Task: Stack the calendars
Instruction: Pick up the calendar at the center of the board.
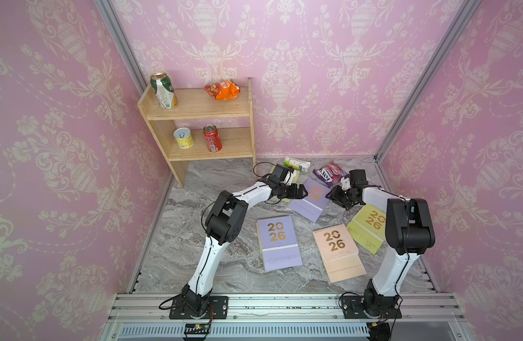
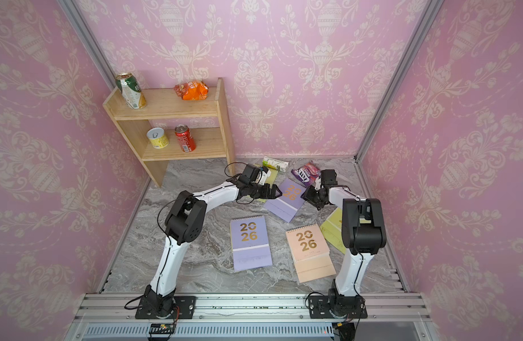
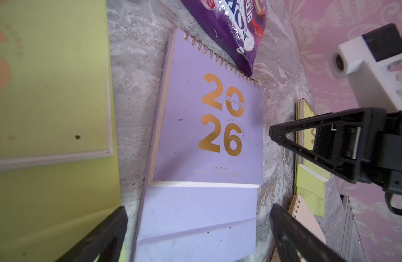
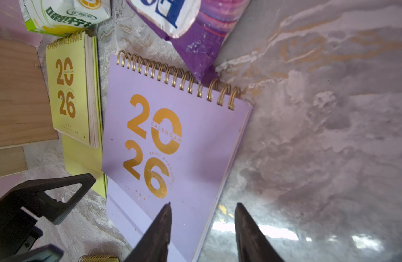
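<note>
I judge the far lilac calendar (image 1: pixel 312 199) light, stiff and slippery. I would take it by a side edge, clear of the gold spiral (image 4: pixel 177 78). It lies flat between both arms, gold 2026 up, with the purple snack packet (image 1: pixel 328 176) overlapping its spiral. The left gripper (image 1: pixel 304 192) gapes wide. The right gripper (image 1: pixel 328 195) is part-open astride its edge and holds nothing.

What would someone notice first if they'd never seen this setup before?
Gold 2026 covers stand out: a near lilac calendar and a peach calendar lie flat at the front of the marble tabletop. Farther back, the left gripper and right gripper, both open, flank the far lilac calendar from either side. A wooden shelf with cans stands at the back left.
</note>
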Available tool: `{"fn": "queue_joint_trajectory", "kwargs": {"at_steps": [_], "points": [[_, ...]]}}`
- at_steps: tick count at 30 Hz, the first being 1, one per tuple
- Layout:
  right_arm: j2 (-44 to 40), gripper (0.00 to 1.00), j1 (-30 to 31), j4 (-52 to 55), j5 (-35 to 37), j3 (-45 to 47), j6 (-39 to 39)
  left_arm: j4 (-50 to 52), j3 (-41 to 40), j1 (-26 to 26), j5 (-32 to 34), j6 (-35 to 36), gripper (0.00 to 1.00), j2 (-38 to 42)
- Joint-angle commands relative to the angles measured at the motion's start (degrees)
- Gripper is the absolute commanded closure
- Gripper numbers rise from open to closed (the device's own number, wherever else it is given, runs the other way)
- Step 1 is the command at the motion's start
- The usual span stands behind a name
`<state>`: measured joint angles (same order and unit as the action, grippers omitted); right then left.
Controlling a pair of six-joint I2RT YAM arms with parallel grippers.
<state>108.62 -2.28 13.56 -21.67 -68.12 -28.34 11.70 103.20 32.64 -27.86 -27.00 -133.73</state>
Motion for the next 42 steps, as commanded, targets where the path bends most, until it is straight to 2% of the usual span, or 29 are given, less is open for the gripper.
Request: {"fn": "queue_joint_trajectory", "kwargs": {"at_steps": [1, 21, 42], "points": [[1.22, 0.53, -0.06, 0.01, -1.07, -1.31, -0.4, 3.57, 3.2, 0.66, 1.4, 1.16, 0.02, -2.29], [4.05, 0.53, 1.43, 1.55, -1.48, -3.07, -0.75, 3.95, 4.69, 1.47, -1.38, 1.08, 0.02, -4.43], [3.99, 0.53, 1.6, 2.07, -0.7, -2.25, -1.42, -1.45, -3.04, 2.84, -5.46, -1.3, 0.04, -0.5]]}}
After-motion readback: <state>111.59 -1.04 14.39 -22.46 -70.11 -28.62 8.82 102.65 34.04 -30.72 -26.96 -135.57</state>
